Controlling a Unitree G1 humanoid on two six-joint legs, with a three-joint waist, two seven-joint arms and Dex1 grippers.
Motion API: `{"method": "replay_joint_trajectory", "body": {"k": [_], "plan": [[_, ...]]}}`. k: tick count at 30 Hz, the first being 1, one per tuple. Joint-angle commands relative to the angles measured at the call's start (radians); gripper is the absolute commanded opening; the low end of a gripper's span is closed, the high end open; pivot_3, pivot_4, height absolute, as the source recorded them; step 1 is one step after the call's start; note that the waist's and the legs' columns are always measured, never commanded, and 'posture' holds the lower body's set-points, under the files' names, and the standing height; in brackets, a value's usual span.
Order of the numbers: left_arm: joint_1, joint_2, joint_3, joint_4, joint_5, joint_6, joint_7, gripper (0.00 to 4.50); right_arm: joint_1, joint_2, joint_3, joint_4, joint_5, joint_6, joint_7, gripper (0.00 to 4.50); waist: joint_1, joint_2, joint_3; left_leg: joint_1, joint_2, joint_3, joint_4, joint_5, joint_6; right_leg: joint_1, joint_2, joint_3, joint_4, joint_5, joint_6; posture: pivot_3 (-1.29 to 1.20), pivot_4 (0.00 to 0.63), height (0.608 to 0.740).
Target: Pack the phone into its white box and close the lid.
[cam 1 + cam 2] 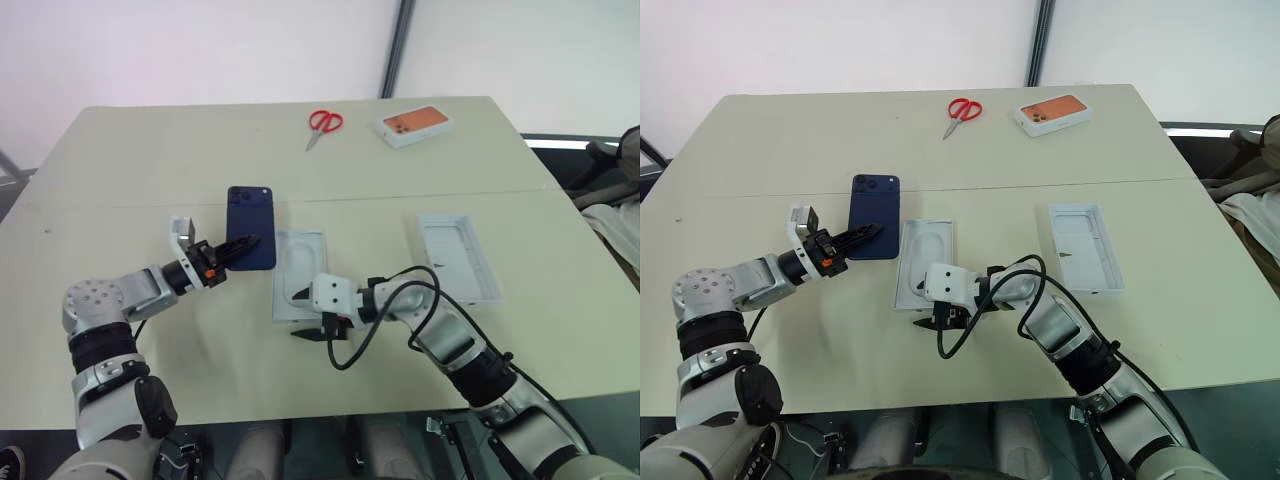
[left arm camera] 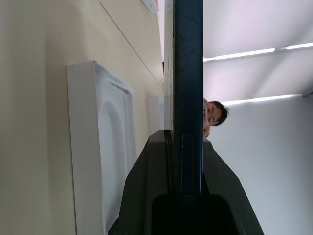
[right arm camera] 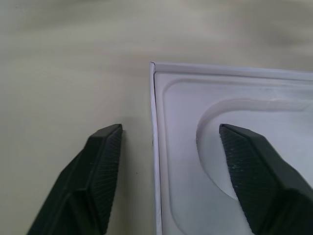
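The phone (image 1: 251, 226), a slim dark navy slab with its camera cluster in the far corner of its back, is off the table (image 1: 120, 160), pinched by its near end in the left gripper (image 1: 236, 247), whose two black fingers are clamped flat on its faces; in the left wrist view it stands edge-on with a side button showing between the finger pads. Just at its 4 to 5 o'clock lies the white box (image 1: 299, 274), a shallow white tray whose floor shows a moulded oval recess. The right gripper (image 1: 322, 333) hovers at the tray's near end, at about 6 o'clock from it, fingers apart and straddling its corner wall, one finger outside on the table and the other over the recess, so it looks ready to steady the tray, not yet gripping it. The step in hand reads as bringing the phone over the tray: it would go best if the right fingers pinned that corner first, then the left carried the phone across toward 4 to 5 o'clock, squared its long edges with the tray's walls, lowered it level and let go only once it sits inside. The lid (image 1: 458, 256) lies open side up, well apart at the tray's 3 o'clock.
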Motion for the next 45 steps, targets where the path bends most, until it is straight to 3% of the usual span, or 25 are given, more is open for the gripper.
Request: {"method": "replay_joint_trajectory", "body": {"k": [1,7,14,18,23,33,42,45], "plan": [[0.000,0.002,0.009,-0.046,-0.041,-0.003,-0.018,0.00,0.003,0.003,-0.032,-0.073,0.037,0.023,-0.001,3.05,-0.001,0.000,0.000,0.000,0.000,0.000,0.000,0.000,0.000,0.000,0.000,0.000,0.000,0.000,0.000,0.00,0.150,0.740],[0.013,-0.020,0.007,-0.064,-0.052,0.011,-0.007,0.00,0.014,-0.018,-0.068,-0.145,0.044,0.048,-0.023,3.05,0.001,0.000,0.000,0.000,0.000,0.000,0.000,0.000,0.000,0.000,0.000,0.000,0.000,0.000,0.000,0.00,0.150,0.740],[0.067,-0.122,0.010,-0.181,-0.092,0.077,0.071,0.00,0.079,-0.135,-0.225,-0.296,0.170,0.179,0.003,3.05,0.021,0.000,0.000,-0.001,-0.001,-0.001,0.000,-0.001,0.001,0.000,-0.002,0.000,-0.001,0.000,0.000,0.00,0.150,0.740],[0.126,-0.186,-0.003,-0.258,-0.103,0.107,0.120,0.00,0.155,-0.214,-0.381,-0.299,0.271,0.202,0.017,3.05,0.028,0.000,0.000,-0.002,0.000,0.001,0.000,-0.001,0.001,0.000,-0.003,0.000,-0.001,0.000,0.000,0.00,0.150,0.740],[0.140,-0.221,-0.017,-0.270,-0.097,0.105,0.158,0.00,0.175,-0.232,-0.417,-0.272,0.297,0.166,0.011,3.05,0.026,0.000,0.000,-0.001,0.000,0.003,0.001,-0.001,0.001,0.000,-0.004,0.000,-0.001,0.000,0.000,0.00,0.150,0.740],[0.139,-0.274,-0.047,-0.276,-0.089,0.108,0.199,0.00,0.162,-0.226,-0.353,-0.237,0.248,0.107,-0.021,3.05,0.031,0.000,0.000,-0.002,-0.002,0.004,0.002,-0.001,0.002,0.001,-0.006,0.000,-0.003,0.000,0.000,0.00,0.150,0.740],[0.133,-0.243,-0.097,-0.293,-0.089,0.114,0.174,4.15,0.152,-0.225,-0.325,-0.221,0.236,0.086,-0.032,3.13,0.030,0.000,0.000,-0.001,-0.002,0.004,0.002,-0.001,0.002,0.003,-0.006,-0.001,-0.003,-0.001,0.000,0.00,0.150,0.740],[0.129,-0.214,-0.111,-0.301,-0.097,0.105,0.156,4.15,0.149,-0.220,-0.322,-0.218,0.239,0.086,-0.037,3.13,0.028,0.000,0.000,0.000,-0.002,0.004,0.002,-0.001,0.002,0.004,-0.006,-0.001,-0.003,-0.001,0.000,0.00,0.150,0.740]]}}
